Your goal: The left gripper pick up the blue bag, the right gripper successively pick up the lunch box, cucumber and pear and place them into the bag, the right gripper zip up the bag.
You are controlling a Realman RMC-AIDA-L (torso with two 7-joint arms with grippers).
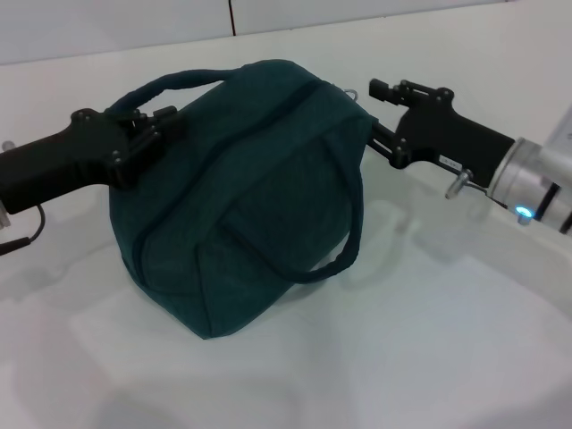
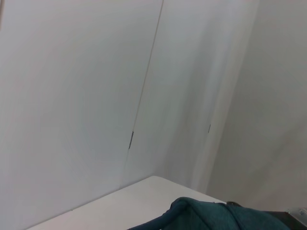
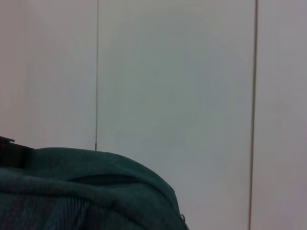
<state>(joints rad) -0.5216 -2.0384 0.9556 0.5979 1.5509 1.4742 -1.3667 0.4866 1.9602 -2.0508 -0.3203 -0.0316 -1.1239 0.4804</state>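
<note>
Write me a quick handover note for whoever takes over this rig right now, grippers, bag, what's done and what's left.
Left gripper: at the blue bag's left end, by its far handle; grip not clear.
Right gripper: at the bag's right end, next to the metal ring pull; finger state unclear.
Bag: bulging, resting on the white table, zipper looks closed along the top.
Lunch box, cucumber, pear: none in view, presumably inside.
Left: confirm the zip is fully shut, then release.

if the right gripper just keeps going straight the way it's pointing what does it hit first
Most likely the bag. The right gripper points toward the robot's left, with its tips already at the bag's zipper end beside the metal ring. Depth is hard to judge, so it may already be touching the fabric.
</note>
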